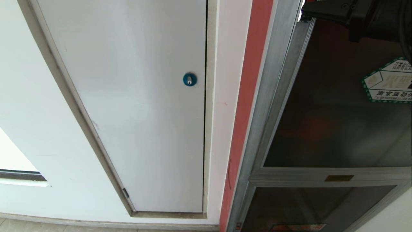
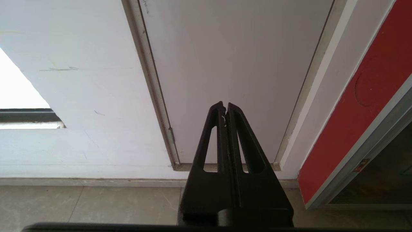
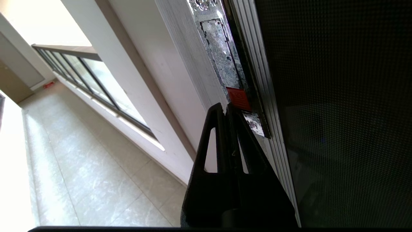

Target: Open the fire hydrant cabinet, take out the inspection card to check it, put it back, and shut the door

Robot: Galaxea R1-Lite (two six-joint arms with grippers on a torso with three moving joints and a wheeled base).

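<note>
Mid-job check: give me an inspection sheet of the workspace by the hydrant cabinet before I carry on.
Surface: tiled floor, bare where seen.
Job's things: fire hydrant cabinet with its door shut, green-bordered sticker on the glass; red latch tab on the frame; inspection card not seen.
Clutter: nothing seen.
Grippers: right hand shut, tips just short of the latch tab, contact unclear; left hand shut, holding nothing, pointing at the white panel.
Cables: nothing seen.
Surroundings: white panel with blue lock; window along the corridor.
</note>
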